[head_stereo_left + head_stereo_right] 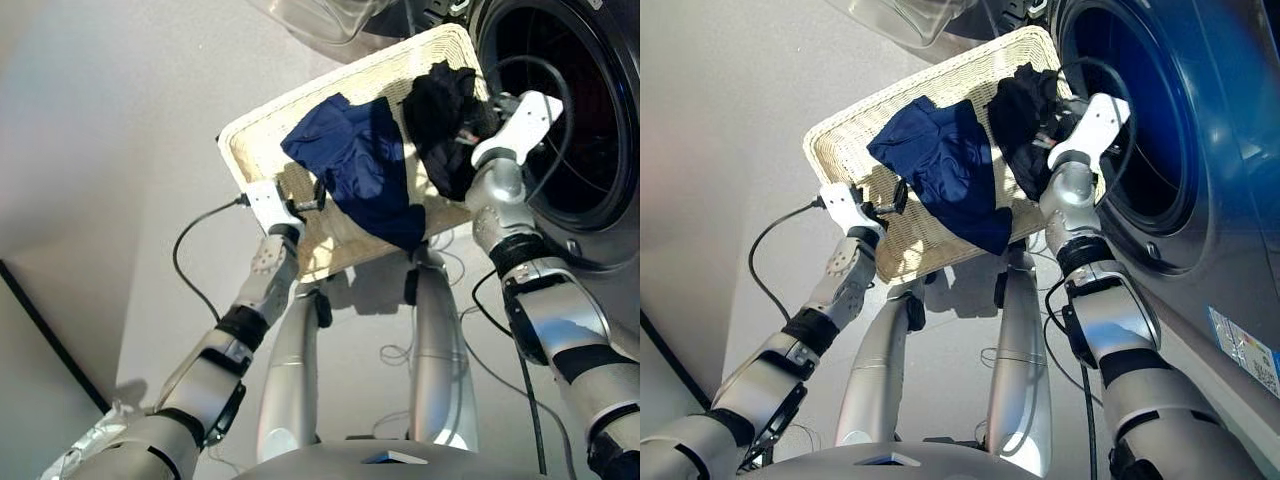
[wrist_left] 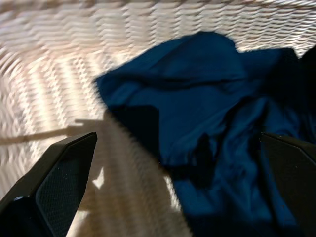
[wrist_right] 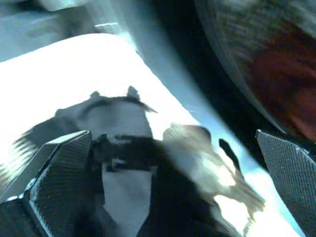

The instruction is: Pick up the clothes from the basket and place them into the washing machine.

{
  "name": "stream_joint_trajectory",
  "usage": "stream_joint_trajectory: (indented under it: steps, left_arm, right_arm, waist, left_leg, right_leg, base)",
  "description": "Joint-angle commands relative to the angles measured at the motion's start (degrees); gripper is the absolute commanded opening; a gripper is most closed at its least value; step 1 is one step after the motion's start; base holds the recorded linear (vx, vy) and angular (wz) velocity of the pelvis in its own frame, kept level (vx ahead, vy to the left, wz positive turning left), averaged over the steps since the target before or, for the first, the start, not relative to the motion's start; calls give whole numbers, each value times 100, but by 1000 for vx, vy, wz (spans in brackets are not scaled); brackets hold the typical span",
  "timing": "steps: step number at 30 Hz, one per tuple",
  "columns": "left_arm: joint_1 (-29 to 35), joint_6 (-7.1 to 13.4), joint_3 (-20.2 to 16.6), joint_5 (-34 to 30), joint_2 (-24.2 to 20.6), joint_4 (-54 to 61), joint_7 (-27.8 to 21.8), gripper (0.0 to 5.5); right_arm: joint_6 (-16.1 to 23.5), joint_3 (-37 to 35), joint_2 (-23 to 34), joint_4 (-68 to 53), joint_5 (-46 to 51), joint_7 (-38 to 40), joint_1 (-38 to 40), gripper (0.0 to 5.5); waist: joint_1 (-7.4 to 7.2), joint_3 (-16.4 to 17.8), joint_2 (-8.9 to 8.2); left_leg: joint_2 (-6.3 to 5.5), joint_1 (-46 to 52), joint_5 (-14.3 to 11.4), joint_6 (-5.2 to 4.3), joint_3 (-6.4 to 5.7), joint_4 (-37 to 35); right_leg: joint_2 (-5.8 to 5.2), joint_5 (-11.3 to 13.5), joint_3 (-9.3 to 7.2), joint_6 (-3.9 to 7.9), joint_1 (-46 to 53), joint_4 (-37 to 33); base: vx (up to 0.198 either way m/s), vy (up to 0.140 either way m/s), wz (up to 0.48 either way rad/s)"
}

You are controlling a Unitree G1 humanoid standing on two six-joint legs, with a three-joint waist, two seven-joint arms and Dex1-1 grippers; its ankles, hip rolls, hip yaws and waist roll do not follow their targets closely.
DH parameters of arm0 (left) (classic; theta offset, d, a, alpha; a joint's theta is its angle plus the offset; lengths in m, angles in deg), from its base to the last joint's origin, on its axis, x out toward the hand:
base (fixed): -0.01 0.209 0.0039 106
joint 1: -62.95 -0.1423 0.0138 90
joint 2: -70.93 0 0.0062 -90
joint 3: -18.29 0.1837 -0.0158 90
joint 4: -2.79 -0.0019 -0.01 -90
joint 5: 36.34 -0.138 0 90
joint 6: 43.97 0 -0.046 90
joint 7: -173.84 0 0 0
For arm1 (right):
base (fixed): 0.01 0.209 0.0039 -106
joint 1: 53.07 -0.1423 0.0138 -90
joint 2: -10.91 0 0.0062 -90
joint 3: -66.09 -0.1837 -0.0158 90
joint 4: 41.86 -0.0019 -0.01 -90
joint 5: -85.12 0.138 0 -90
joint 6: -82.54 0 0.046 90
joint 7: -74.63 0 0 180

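Your left gripper (image 2: 173,197) hangs spread over the basket; your right gripper (image 1: 470,125) sits at the black garment beside the drum.

Your left gripper's fingers (image 2: 59,182) stand apart, empty, above the wicker near the navy garment (image 1: 365,165), which lies mid-basket and droops over the near rim. At your right gripper the fingers stand wide in the wrist view, with the black garment (image 1: 440,115) between them; you cannot tell whether it is gripped. The basket (image 1: 260,125) rests tilted on pale floor (image 1: 100,150), its far corner just beside the washing machine (image 1: 1210,190). Inside the open drum hole (image 1: 1130,110) a reddish blur shows, too smeared to name. Bare floor lies open to your left.
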Motion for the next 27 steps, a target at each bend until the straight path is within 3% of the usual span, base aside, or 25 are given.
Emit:
stream_joint_trajectory:
  steps: [1, 7, 12, 13, 18, 27]
  left_arm:
    - [177, 122, -87, -90, -43, -324, -132, 550]
    - [466, 8, -171, 194, 258, -940, -255, 550]
    - [762, -8, -105, 51, 313, -1104, -269, 550]
    - [801, -14, -89, 28, 322, -1099, -261, 550]
    - [1120, -31, 31, -52, 398, -1169, -247, 550]
    - [1588, -109, -333, -166, 235, -1783, -1, 550]
  right_arm:
    - [162, 219, 95, -577, -717, -87, -19, 550]
    - [165, 409, -222, -1302, -1288, -107, 510, 550]
    - [74, 686, -381, -1702, -1760, -160, 670, 550]
    - [64, 719, -402, -1770, -1820, -154, 717, 550]
    - [34, 852, -486, -2237, -2069, -178, 738, 550]
    - [102, 815, -565, -2931, -1906, -308, 878, 550]
  waist:
    - [-8, -60, -164]
    - [-193, 2, -261]
    - [-347, 60, -293]
    - [-318, 67, -252]
    - [-444, 142, -240]
    - [-644, 260, -332]
  left_leg:
    - [242, 452, -522, -95, -289, 251]
    - [294, 520, -601, -67, -199, 280]
    - [345, 389, -703, -40, -145, 425]
    - [412, 448, -885, -72, -179, 470]
    - [448, 339, -927, -89, -147, 472]
    - [543, 64, -1056, -68, -63, 709]
  right_leg:
    - [12, 809, 124, 441, 282, -960]
    - [130, 794, 249, 437, 232, -928]
    - [251, 774, 328, 419, 42, -876]
    - [325, 583, 322, 448, 47, -766]
    - [414, 555, 388, 448, -184, -699]
    - [570, 522, 439, 454, -581, -415]
  base:
    - [0, 0, 0]
    - [1, -1, -30]
    - [24, -5, -93]
    - [106, -19, -286]
    - [25, -6, -88]
    - [0, 0, 0]
